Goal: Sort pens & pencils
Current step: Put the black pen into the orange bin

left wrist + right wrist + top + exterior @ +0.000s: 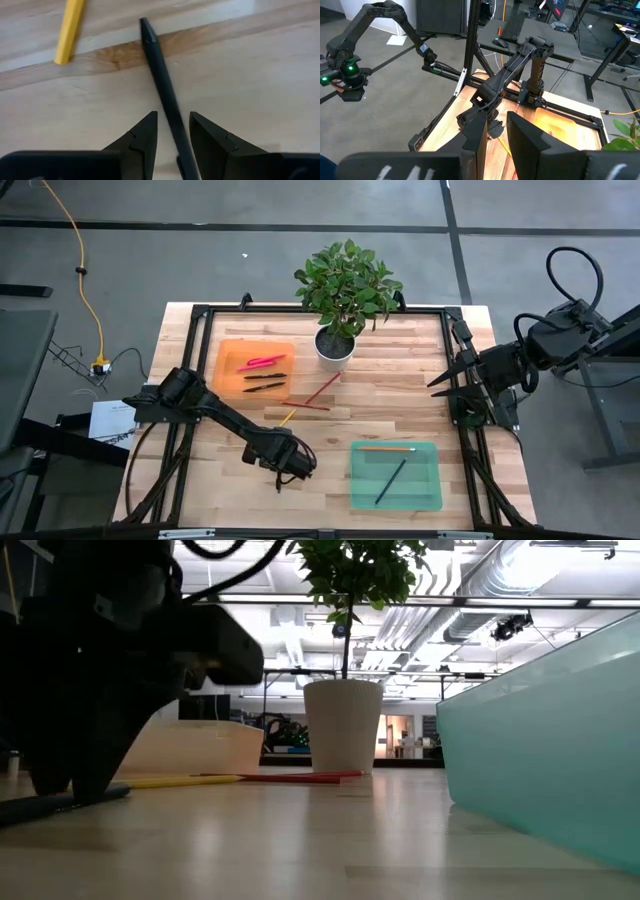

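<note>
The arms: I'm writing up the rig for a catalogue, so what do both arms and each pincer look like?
Both arms are dark, nearly black, built of jointed segments. The left pincer has two matte black wedge-shaped fingers tapering to points. The right pincer has the same black tapered fingers, with faint white marks on its base. Black cables loop behind the right arm.

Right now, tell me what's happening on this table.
The left gripper is low over the table with its open fingers either side of a black pen, not visibly clamped yet. The orange tray holds pens, the green tray two pencils. A few pencils lie loose. The right gripper waits at the table's edge.
</note>
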Robot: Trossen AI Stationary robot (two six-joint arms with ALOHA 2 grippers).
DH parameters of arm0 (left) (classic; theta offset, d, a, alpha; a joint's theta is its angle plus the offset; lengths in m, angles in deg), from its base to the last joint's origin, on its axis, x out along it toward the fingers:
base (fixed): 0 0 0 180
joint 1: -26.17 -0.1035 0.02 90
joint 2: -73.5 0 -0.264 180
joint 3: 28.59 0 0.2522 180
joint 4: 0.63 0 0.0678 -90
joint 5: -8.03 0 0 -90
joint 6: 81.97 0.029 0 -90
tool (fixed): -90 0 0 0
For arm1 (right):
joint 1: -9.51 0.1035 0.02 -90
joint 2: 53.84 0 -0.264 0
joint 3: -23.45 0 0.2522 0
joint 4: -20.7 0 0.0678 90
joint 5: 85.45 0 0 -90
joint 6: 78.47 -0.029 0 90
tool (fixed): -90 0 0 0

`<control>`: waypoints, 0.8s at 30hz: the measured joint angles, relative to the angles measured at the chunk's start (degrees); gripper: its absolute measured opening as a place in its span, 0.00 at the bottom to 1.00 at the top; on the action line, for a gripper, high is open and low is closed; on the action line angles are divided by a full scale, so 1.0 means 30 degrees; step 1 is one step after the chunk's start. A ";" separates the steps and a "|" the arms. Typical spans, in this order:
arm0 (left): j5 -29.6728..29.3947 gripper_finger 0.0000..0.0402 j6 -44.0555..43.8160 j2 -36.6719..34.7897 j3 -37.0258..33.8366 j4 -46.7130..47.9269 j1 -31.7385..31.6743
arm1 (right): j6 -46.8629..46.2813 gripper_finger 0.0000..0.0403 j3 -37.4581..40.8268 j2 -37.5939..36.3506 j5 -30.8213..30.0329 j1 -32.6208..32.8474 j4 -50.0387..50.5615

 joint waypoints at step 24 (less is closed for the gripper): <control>-0.0437 0.13 0.0125 0.0153 0.0024 -0.0311 0.0000 | 0.0036 0.17 0.0000 0.0000 0.0004 0.0000 0.0000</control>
